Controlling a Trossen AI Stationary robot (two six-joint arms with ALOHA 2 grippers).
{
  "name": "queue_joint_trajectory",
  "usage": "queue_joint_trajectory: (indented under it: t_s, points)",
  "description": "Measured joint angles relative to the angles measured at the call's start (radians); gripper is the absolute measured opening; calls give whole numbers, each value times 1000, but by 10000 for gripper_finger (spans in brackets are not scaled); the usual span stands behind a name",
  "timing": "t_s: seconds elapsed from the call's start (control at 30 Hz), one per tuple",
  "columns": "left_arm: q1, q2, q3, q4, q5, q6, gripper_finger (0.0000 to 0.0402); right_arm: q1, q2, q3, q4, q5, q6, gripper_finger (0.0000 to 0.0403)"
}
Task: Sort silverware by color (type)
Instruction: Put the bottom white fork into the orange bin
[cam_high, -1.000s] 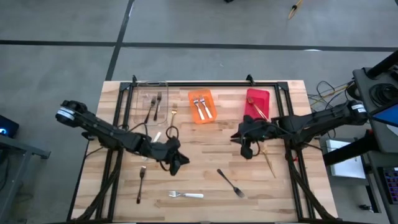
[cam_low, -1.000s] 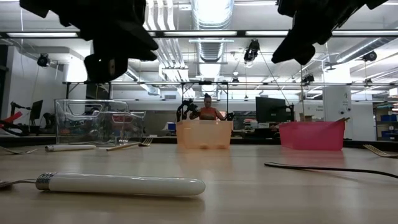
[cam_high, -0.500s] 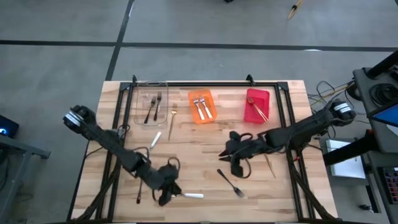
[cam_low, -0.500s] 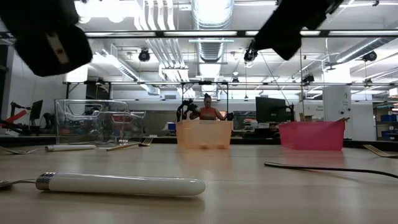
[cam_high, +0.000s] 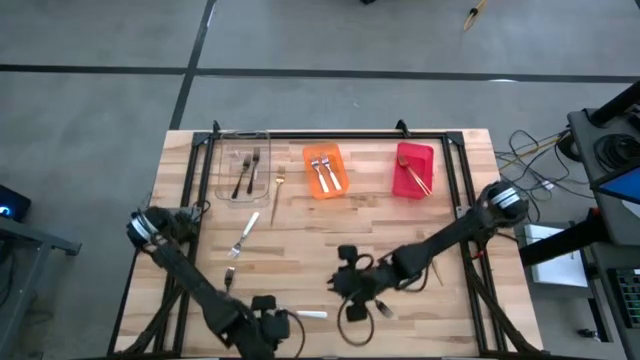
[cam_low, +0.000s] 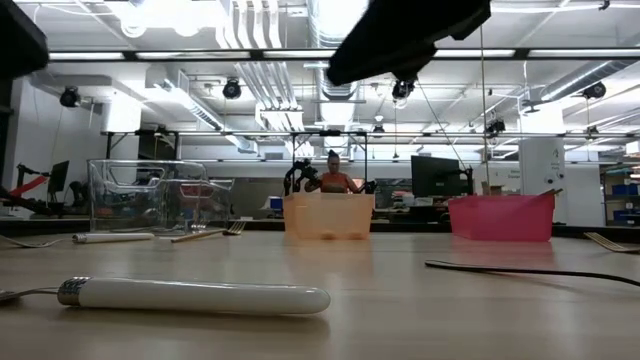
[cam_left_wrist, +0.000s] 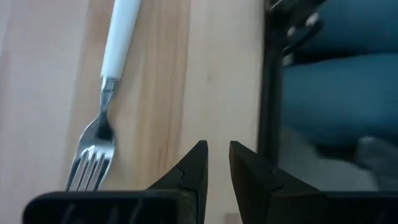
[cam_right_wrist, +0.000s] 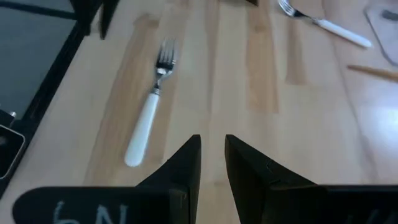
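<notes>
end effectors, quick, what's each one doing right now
Left end effector: narrow gap between fingers, holding nothing.
Right end effector: narrow gap between fingers, holding nothing.

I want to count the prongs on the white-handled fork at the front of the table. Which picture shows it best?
The left wrist view: the white-handled fork fills it, prongs clear. The right wrist view shows the whole fork, smaller. The low view shows mostly the handle. The high view shows it tiny, beside the left arm.

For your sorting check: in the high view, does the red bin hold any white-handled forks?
No, the red bin holds only gold forks; two white-handled forks lie in the orange bin.
</notes>
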Motion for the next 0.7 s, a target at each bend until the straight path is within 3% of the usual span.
queue_joint_trajectory:
  t_s: [0.17,0.27,0.7]
  points:
    - [-31,67,101,-177,-37,-22,48,25,123,88,22,15,-20,63]
    - [-36,72,106,-195,-43,-26,48,31,195,145,25,15,-23,63]
    - [-53,13,-39,-232,-67,-79,48,26,414,382,45,13,-139,63]
